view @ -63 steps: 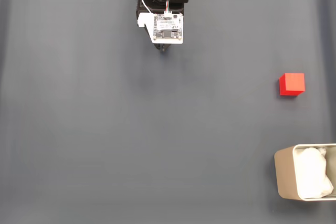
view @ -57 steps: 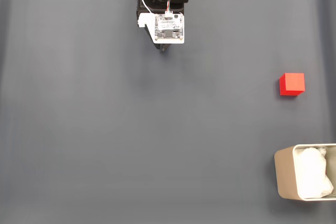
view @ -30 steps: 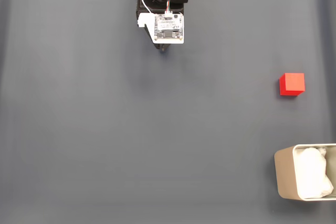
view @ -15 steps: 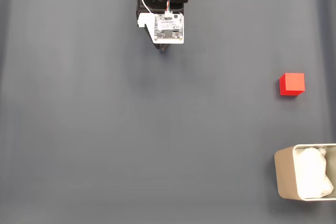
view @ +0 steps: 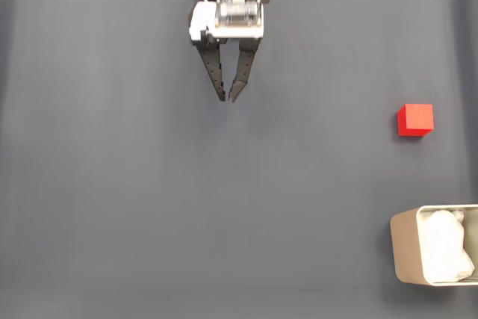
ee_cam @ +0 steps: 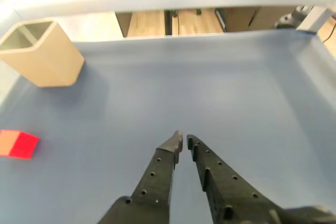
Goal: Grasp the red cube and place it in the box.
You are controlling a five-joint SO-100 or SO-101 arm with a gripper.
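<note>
the box [view: 407, 259] sits at the fixed view's lower right, the cube [view: 415, 119] above it, apart. the gripper [view: 227, 99] has just swung out from its tucked pose, tips nearly together: reach beginning.

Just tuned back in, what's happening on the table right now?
The arm is only starting out. In the fixed view its gripper is near the top of the grey mat, fingertips nearly together and holding nothing. The red cube sits untouched on the mat far to the right, apart from the gripper. The box is at the lower right, below the cube, with white padding inside. Nothing has been grasped or placed yet.
</note>
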